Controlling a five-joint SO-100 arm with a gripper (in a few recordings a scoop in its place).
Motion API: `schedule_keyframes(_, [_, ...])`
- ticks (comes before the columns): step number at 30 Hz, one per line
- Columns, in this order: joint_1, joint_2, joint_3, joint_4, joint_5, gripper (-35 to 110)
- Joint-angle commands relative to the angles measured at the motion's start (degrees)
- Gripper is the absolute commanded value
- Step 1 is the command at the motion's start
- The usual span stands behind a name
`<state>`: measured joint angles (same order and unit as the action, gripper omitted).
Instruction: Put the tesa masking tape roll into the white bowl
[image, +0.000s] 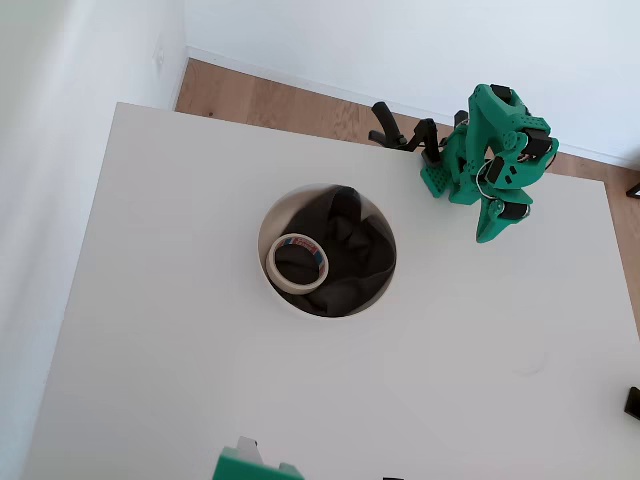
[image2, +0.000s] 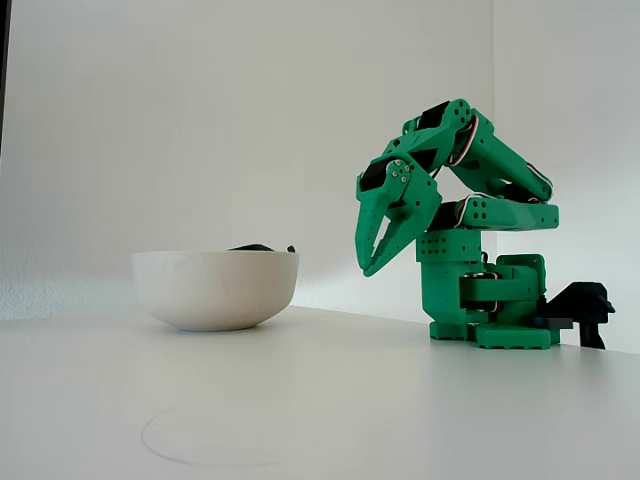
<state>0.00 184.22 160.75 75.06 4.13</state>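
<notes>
Overhead view, left to right. The left part of the table (image: 150, 330) is bare white surface. Near the middle of the frame sits the white bowl (image: 268, 262), with crumpled dark cloth (image: 350, 250) inside it. The tape roll (image: 297, 263) lies flat on that cloth in the left half of the bowl, close to the left rim, its hole facing up; a trace of red and blue print shows on the inner core. The roll is wholly inside the rim.

Upper right of the frame: the green arm (image: 495, 160) is folded up over its base at the table's far edge, well apart from the bowl. The gripper (image: 492, 228) points down and holds nothing.

Fixed view, left to right. The bowl (image2: 215, 290) stands at centre left; only a bit of dark cloth shows above its rim, and the roll is hidden by the wall. To the right, the arm (image2: 480, 200) is tucked back on its base, and the gripper (image2: 370, 255) hangs with its tips down, clear of the table. The jaws are shut, with nothing pinched between them.

Judgement: the task looks done. The roll is in the bowl, the gripper is empty, and the arm sits in what reads as a rest pose. Nothing appears left.
</notes>
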Motion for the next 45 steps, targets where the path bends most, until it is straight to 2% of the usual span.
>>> schedule_keyframes(1, [0.88,2.46,0.53,1.05,-0.44,-8])
schedule_keyframes(9, [1.23,10.02,5.01,4.57,-0.7,-8])
schedule_keyframes(21, [0.79,10.02,5.01,4.75,-1.05,-8])
schedule_keyframes(26, [1.14,10.02,5.01,4.66,-5.36,-8])
schedule_keyframes(45, [1.41,10.02,5.1,4.66,-3.08,-6])
